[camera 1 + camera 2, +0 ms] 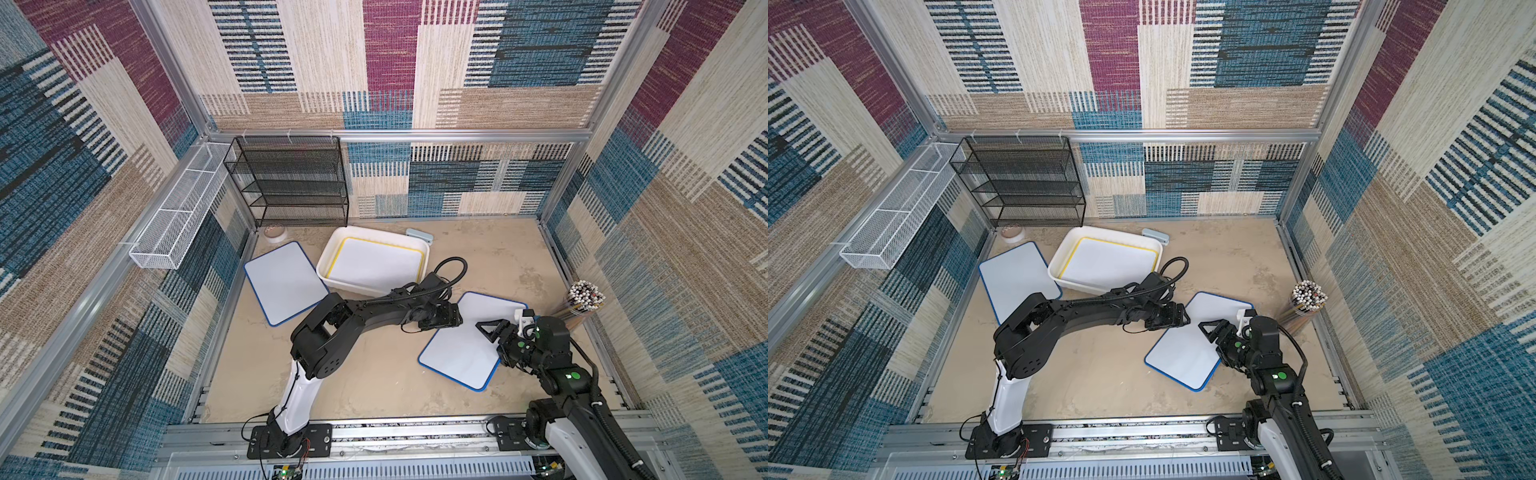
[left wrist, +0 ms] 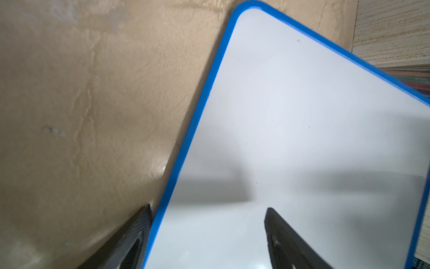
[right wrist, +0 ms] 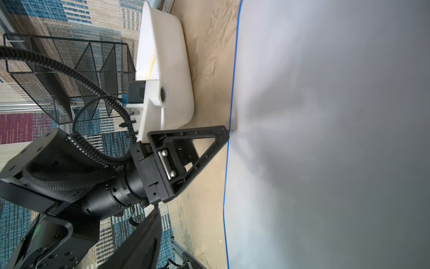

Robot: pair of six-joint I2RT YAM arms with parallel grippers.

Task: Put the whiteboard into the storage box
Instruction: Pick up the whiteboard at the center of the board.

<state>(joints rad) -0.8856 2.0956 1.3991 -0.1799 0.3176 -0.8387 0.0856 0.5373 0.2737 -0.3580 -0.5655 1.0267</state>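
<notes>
A blue-rimmed whiteboard (image 1: 461, 345) lies on the tan floor at the right. My left gripper (image 1: 451, 321) is open at its left edge. In the left wrist view one finger (image 2: 142, 223) sits outside the blue rim and the other stands over the white face (image 2: 290, 130). My right gripper (image 1: 484, 328) is at the board's right edge. Its upper finger (image 3: 144, 242) stands clear above the board and its lower finger is hidden. The white storage box (image 1: 326, 266) sits behind with a yellow-rimmed whiteboard (image 1: 376, 262) flat inside.
Another blue-rimmed whiteboard (image 1: 284, 280) lies left of the box. A black mesh rack (image 1: 286, 178) and a white wire basket (image 1: 174, 220) line the back left. A small bowl (image 1: 275, 232), a pale blue block (image 1: 419, 235) and a bundle of sticks (image 1: 586, 297) stand nearby.
</notes>
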